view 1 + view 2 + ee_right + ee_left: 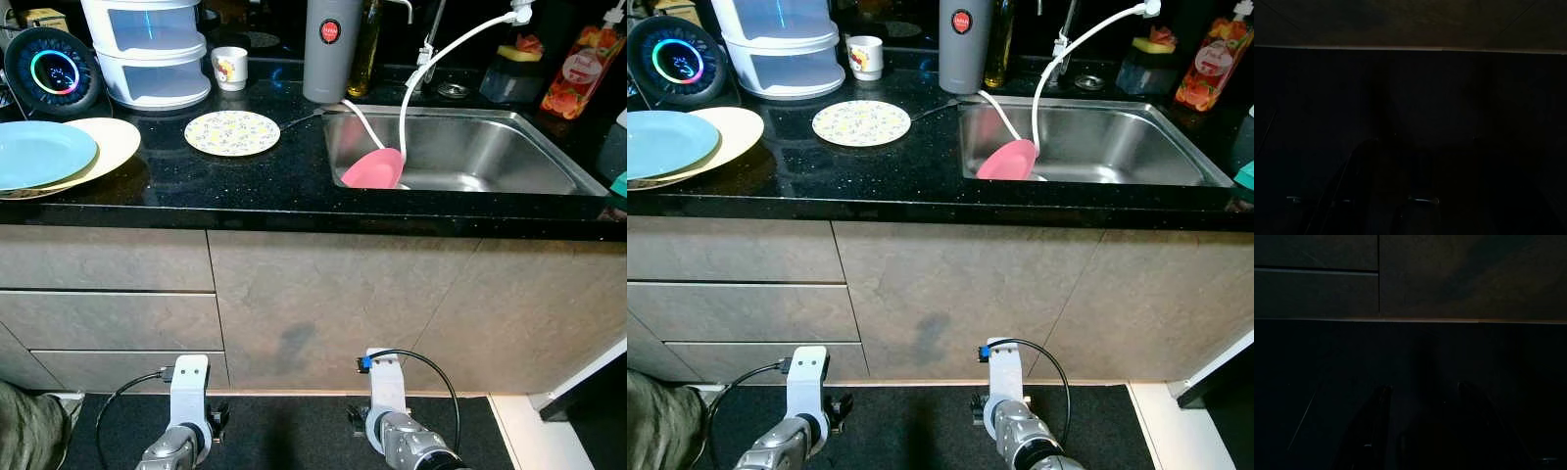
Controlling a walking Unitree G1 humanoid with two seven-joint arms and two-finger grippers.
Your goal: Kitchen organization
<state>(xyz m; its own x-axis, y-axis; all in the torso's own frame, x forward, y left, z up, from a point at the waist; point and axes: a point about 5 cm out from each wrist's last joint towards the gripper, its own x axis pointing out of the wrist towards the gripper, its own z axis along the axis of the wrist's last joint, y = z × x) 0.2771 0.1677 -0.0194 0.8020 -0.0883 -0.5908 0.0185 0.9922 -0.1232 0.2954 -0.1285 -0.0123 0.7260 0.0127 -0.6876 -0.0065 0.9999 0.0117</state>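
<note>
While both arms hang idle low before the cabinet fronts, nothing on the counter looks sorted yet; by my judgement the task stands at its start.

Nearest: left gripper point(1422, 431) and right gripper point(1418, 196), over the dark floor mat point(284, 431). Both wrist views are too dark to tell whether the fingers stand apart or together.

Counter point(294, 186), front edge, left end: blue plate point(39, 152) lying on a cream plate point(113, 142).

Mid counter, just left of the sink's rim: flowered round plate point(232, 132), flat, apart from the others.

Sink point(549, 176), near-left corner of the basin: pink ladle point(374, 168), bowl down and tilted, its pale handle running up and back toward the sink's far-left corner (long axis near-to-far, leaning left).

Far edge: mug point(230, 69), grey flask point(333, 49), white stacked containers point(152, 49), round display point(54, 70).

Left to do, as I judge: gather plates, deal with the ladle.
</note>
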